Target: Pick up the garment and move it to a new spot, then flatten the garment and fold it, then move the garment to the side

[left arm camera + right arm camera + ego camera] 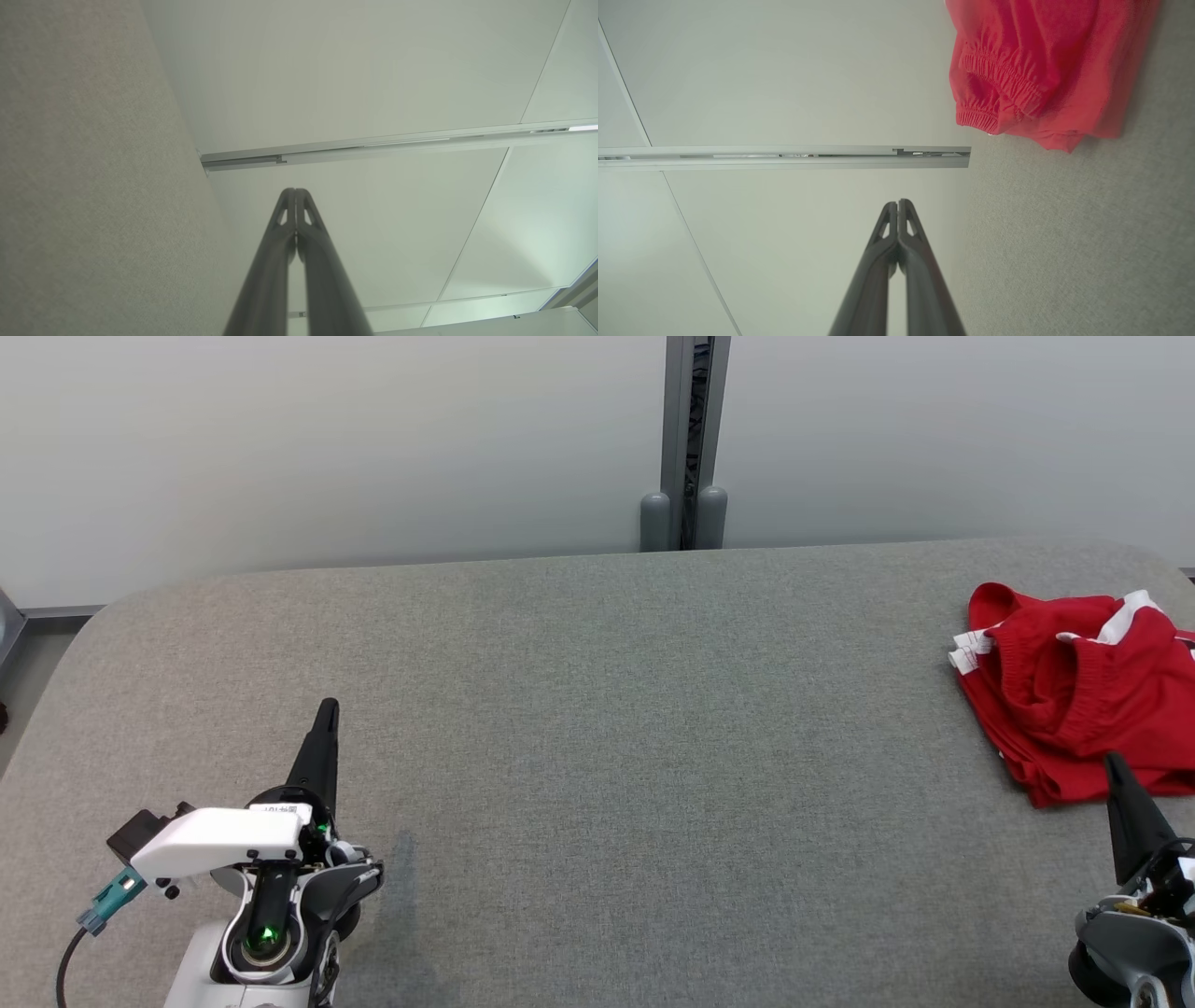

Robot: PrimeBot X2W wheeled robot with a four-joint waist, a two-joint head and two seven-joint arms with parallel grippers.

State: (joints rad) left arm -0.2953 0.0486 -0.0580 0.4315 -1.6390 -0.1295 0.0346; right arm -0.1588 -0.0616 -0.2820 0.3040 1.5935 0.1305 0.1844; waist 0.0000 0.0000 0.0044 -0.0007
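Note:
The garment [1074,695], red with white trim and an elastic waistband, lies crumpled at the far right of the grey table [597,756]. The right wrist view shows the garment [1041,70] at its upper right. My right gripper [1113,765] is shut and empty at the lower right, its tips in the air well above the table, clear of the garment. In its own view the right gripper [898,203] has its fingers pressed together. My left gripper [327,707] is shut and empty at the lower left, far from the garment, and the left gripper [295,191] points along the table toward the wall.
A pale wall with a vertical metal post [689,439] stands behind the table. The table's rounded corners lie at the far left and far right. A wide stretch of bare grey cloth surface separates the two arms.

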